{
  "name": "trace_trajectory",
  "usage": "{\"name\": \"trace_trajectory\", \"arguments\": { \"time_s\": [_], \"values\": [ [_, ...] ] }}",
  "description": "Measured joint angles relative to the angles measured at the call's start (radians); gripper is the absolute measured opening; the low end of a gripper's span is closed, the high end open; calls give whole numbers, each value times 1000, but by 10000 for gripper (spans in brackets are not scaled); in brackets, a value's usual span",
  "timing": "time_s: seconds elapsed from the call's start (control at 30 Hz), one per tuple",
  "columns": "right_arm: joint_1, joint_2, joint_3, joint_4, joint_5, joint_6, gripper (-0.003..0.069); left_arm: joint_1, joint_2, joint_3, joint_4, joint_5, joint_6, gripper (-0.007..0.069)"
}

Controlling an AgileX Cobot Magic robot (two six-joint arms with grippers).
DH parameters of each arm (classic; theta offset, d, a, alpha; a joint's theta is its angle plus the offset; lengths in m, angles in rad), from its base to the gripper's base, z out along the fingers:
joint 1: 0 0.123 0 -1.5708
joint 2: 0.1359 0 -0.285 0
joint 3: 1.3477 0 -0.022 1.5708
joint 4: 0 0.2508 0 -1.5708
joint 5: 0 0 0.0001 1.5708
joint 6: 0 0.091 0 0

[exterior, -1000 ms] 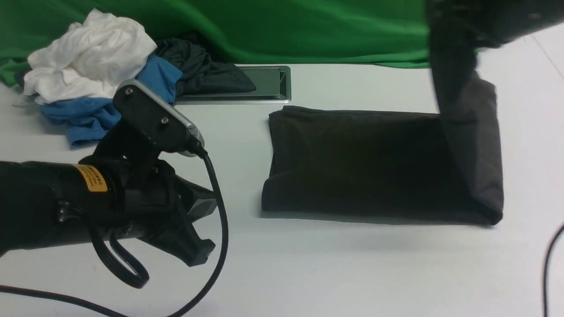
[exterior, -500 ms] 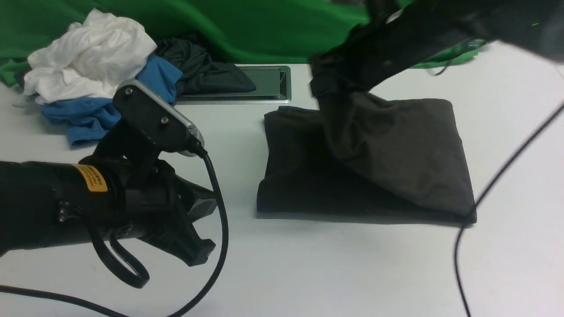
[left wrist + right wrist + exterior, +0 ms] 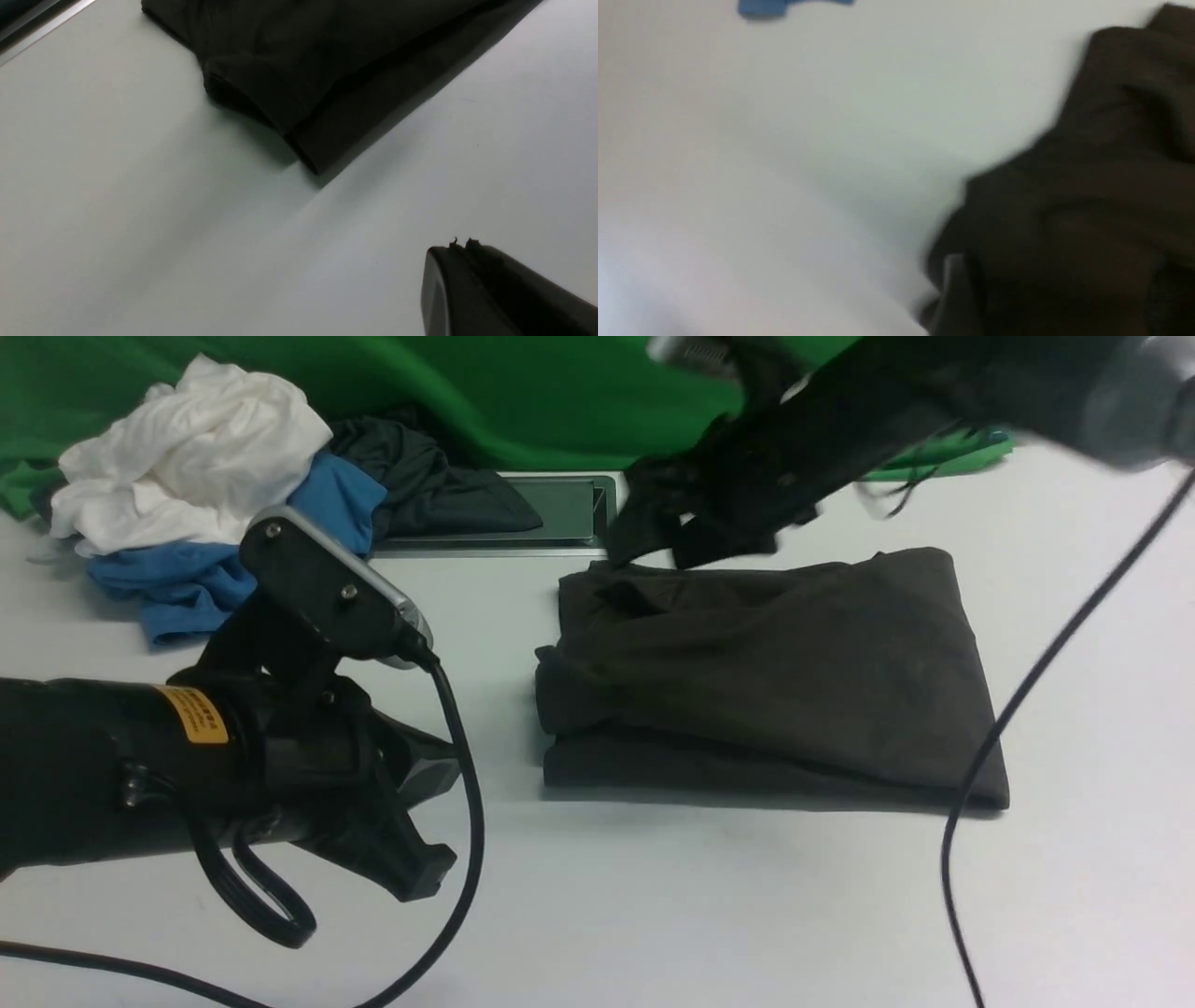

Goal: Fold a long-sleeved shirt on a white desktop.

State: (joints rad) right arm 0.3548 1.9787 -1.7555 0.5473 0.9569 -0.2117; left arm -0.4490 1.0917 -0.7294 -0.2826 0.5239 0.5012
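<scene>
The black long-sleeved shirt (image 3: 766, 672) lies on the white desktop (image 3: 653, 915) as a flat folded rectangle, right of centre. My right gripper (image 3: 658, 537) hovers well above the shirt's far left corner, its jaws spread wide and holding nothing. In the right wrist view the shirt (image 3: 1087, 186) takes up only the right part, beside bare desk. My left gripper (image 3: 425, 868) is held up in the air at the near left, shut and empty. It is well clear of the shirt's near corner (image 3: 299, 140); the shut tips (image 3: 460, 245) show in the left wrist view.
A heap of white, blue and dark clothes (image 3: 196, 467) sits at the back left. A steel-framed cable hatch (image 3: 560, 513) lies behind the shirt, below the green cloth (image 3: 560, 392). A black cable (image 3: 1018, 709) hangs across the shirt's right side.
My right gripper swung the shirt's raised right end over to the left, laid it flat on the rest, and opened. The left arm has not moved.
</scene>
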Motion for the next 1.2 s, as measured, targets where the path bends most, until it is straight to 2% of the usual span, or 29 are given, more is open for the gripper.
{"name": "trace_trajectory", "arguments": {
  "time_s": [0.03, 0.07, 0.2, 0.27, 0.4, 0.57, 0.77, 0.87, 1.03, 1.2],
  "values": [
    [-3, -3, -1, -25, 5, 0, 456, 0, 0, 0, 0, 0, 0, 18],
    [-20, -24, -5, -127, 37, 17, 386, 0, 0, 0, 0, 0, 0, 18],
    [-77, -39, 5, -464, 98, 161, 177, 0, 0, 1, 0, -6, 0, 18],
    [-102, -31, 31, -540, 86, 199, 121, 0, 0, 1, -3, -27, -1, 18],
    [-157, 8, 109, -591, 34, 228, 42, 0, 42, -24, -50, -93, -1, 18],
    [-195, 39, 149, -596, -18, 237, 29, 0, 235, -193, -105, -97, 35, 18],
    [-201, 39, 149, -598, -115, 224, 27, 0, 538, -431, -113, -117, 105, 18],
    [-201, 39, 149, -598, -143, 224, 27, 0, 691, -519, -107, -75, 128, 18],
    [-201, 39, 149, -598, -159, 212, 29, 0, 842, -573, -47, -7, 131, 18],
    [-205, 39, 149, -598, -159, 189, 31, 0, 873, -575, -18, 120, 132, 18]
  ]
}}
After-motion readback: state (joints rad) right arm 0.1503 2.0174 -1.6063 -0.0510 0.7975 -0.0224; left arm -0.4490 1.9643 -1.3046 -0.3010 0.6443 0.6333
